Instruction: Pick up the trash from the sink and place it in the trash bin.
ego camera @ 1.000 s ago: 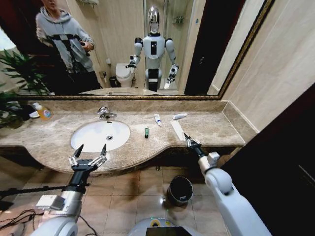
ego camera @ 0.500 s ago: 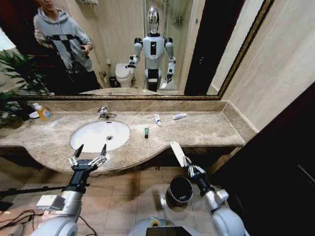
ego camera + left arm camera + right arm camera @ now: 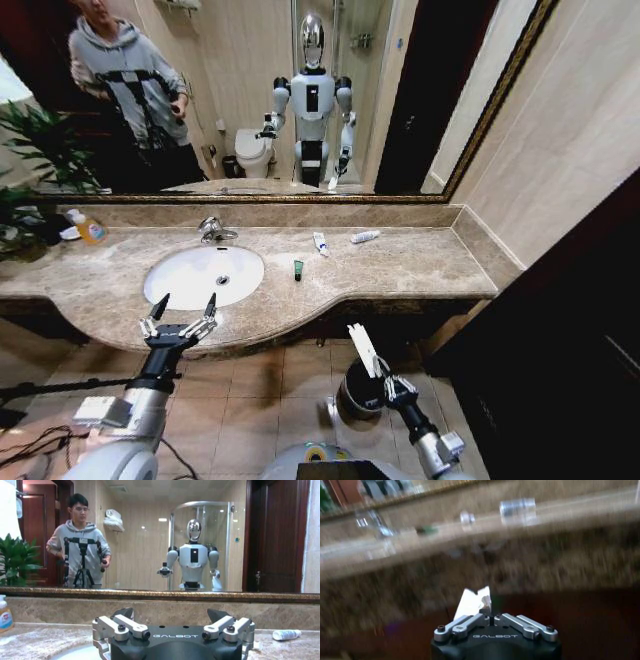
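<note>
My right gripper [image 3: 384,381] is shut on the long flat white packet [image 3: 361,349], held tilted just above the dark round trash bin [image 3: 350,396] on the floor. In the right wrist view the packet [image 3: 471,602] sticks out from the shut gripper [image 3: 490,614]. On the marble counter right of the white sink [image 3: 204,275] lie a white tube [image 3: 320,243], another white tube [image 3: 365,237] and a tiny dark-green tube [image 3: 298,268]. The left gripper [image 3: 180,316] hovers open and holding nothing at the counter's front edge before the sink, also shown as the left gripper [image 3: 170,613].
A chrome faucet [image 3: 212,230] stands behind the basin. A yellow bottle [image 3: 89,229] and a plant [image 3: 30,150] sit at the far left. The counter's curved front edge [image 3: 300,325] overhangs the tiled floor [image 3: 270,385]. A large mirror runs along the back wall.
The right arm has dropped from counter height down below the counter edge, carrying the white packet to just above the bin. The left arm has stayed still.
</note>
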`<state>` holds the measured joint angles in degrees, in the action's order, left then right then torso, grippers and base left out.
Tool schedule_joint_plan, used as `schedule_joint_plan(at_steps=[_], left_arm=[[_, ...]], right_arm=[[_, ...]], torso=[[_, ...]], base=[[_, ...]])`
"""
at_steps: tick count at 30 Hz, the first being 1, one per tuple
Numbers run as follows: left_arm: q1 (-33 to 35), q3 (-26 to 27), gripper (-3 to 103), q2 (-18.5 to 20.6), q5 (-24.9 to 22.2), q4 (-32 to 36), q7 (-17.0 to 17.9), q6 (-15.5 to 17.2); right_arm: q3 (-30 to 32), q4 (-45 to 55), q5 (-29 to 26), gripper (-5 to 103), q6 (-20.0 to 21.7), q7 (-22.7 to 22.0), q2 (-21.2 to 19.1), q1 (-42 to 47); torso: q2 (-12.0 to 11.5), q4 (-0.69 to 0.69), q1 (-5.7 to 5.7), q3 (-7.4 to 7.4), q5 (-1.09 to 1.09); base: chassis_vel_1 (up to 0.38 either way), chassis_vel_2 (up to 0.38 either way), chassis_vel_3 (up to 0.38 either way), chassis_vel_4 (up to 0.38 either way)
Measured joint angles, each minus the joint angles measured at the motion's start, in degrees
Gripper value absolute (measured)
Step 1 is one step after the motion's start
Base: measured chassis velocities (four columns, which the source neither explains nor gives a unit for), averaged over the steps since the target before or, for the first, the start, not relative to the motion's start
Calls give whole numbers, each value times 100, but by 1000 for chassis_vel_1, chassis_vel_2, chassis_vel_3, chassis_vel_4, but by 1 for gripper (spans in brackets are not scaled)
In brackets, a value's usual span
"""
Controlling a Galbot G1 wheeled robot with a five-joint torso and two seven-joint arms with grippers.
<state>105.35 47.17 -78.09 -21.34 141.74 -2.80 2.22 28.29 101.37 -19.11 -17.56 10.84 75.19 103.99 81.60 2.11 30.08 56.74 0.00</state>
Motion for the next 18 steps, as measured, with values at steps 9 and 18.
schedule_joint_plan(at_steps=[9, 18], left_arm=[[0, 0, 100, 0, 0, 1, 0, 0], [0, 0, 100, 0, 0, 0, 0, 0]], right_arm=[[-270, -1466, -937, 0, 691, -151, 96, -991], [-136, -3310, 387, 0, 439, -260, 324, -2080]], torso=[[0, 0, 1, 1, 1], [-1, 0, 1, 1, 1]], base=[[0, 0, 0, 0], [0, 0, 0, 0]])
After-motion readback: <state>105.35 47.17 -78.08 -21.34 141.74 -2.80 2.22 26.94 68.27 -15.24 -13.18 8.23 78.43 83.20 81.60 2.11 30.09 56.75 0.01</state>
